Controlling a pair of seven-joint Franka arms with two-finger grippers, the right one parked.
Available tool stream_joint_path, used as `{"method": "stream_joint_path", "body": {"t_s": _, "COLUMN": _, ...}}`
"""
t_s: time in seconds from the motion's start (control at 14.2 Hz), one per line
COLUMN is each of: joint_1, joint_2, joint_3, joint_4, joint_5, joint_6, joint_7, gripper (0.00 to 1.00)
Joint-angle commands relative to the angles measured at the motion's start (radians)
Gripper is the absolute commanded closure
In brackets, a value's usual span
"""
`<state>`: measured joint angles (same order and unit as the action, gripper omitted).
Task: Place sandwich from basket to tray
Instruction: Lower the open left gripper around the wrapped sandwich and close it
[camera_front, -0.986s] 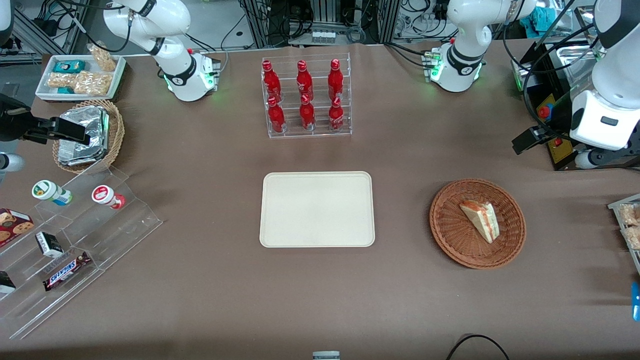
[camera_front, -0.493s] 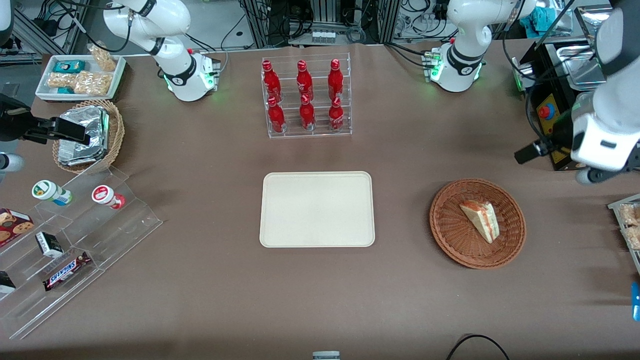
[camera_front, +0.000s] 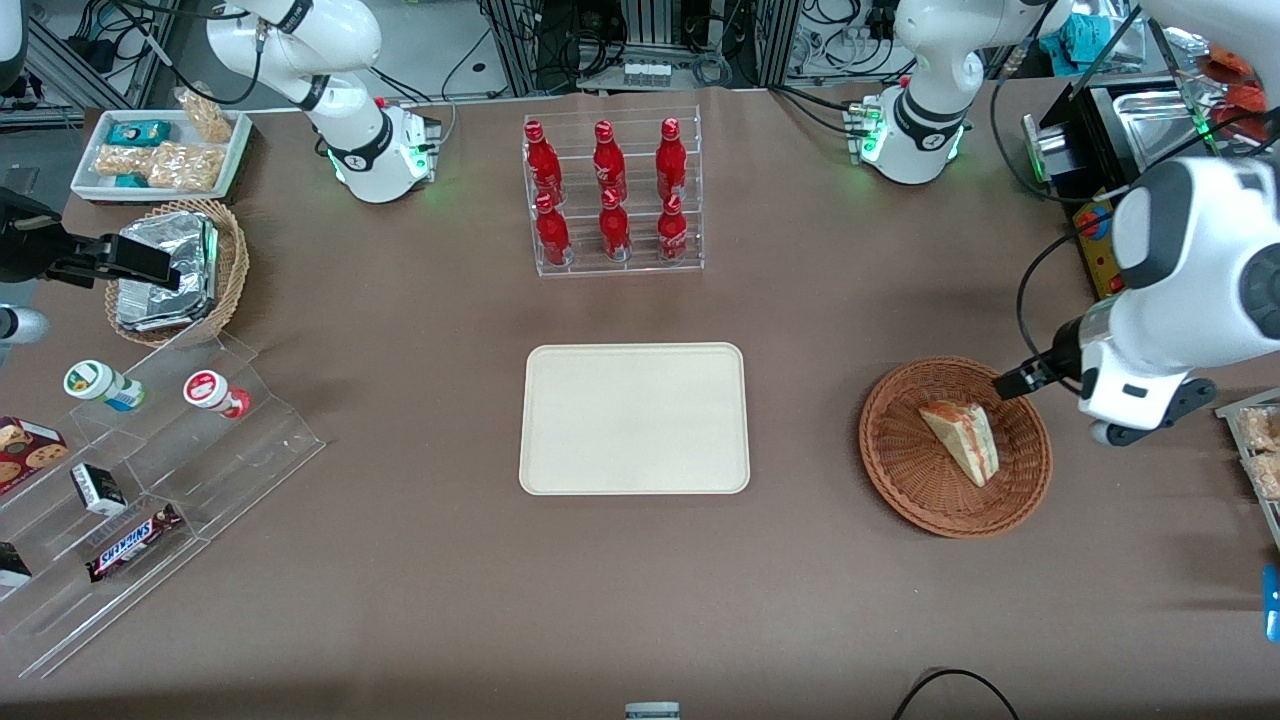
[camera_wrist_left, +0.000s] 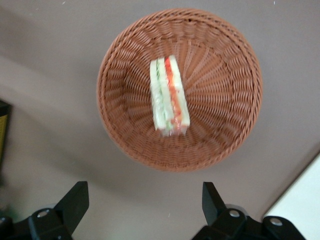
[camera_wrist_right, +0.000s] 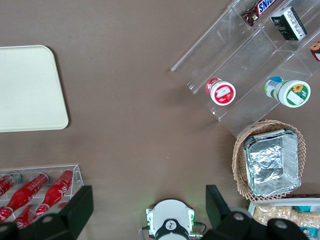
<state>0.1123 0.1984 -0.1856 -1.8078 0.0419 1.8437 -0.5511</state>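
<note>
Presently the sandwich (camera_front: 962, 440) is seen lying in the basket (camera_front: 905, 470), well apart from the bare tray (camera_front: 634, 418) on the brown tabletop (camera_front: 420, 560). The gripper (camera_wrist_left: 142, 202) is held above the basket's edge with its fingers spread wide, gripping nothing.

Brown-covered table (camera_front: 420, 600): items standing directly on it.
Gripper (camera_wrist_left: 142, 192), jaws spread wide, hangs over the table at the edge of the reddish basket (camera_front: 890, 470). The cream tray (camera_front: 634, 418) and clear bottle rack (camera_front: 690, 262) are well apart from the jaws. Farthest from them, at the parked arm's end, are the stepped clear stand (camera_front: 250, 440), tan basket (camera_front: 232, 260) and white snack tray (camera_front: 150, 192).
</note>
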Motion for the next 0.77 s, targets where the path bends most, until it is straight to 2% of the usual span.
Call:
{"method": "stream_joint_path", "body": {"t_s": 0.0, "joint_1": 0.000, "joint_2": -0.043, "joint_3": 0.015, "joint_4": -0.164, "joint_5": -0.005, "joint_6": 0.185, "joint_7": -0.019, "gripper": 0.00}}
{"method": "stream_joint_path", "body": {"t_s": 0.14, "joint_1": 0.000, "joint_2": -0.034, "joint_3": 0.026, "joint_4": -0.214, "joint_5": -0.026, "joint_6": 0.267, "joint_7": -0.039, "gripper": 0.00}}
{"method": "stream_joint_path", "body": {"t_s": 0.21, "joint_1": 0.000, "joint_2": -0.022, "joint_3": 0.028, "joint_4": -0.217, "joint_5": -0.049, "joint_6": 0.282, "joint_7": -0.059, "gripper": 0.00}}
{"method": "stream_joint_path", "body": {"t_s": 0.49, "joint_1": 0.001, "joint_2": 0.024, "joint_3": 0.040, "joint_4": -0.216, "joint_5": -0.056, "joint_6": 0.298, "joint_7": -0.090, "gripper": 0.00}}
{"method": "stream_joint_path", "body": {"t_s": 0.7, "joint_1": -0.002, "joint_2": 0.085, "joint_3": 0.055, "joint_4": -0.206, "joint_5": -0.088, "joint_6": 0.406, "joint_7": -0.191, "gripper": 0.00}}
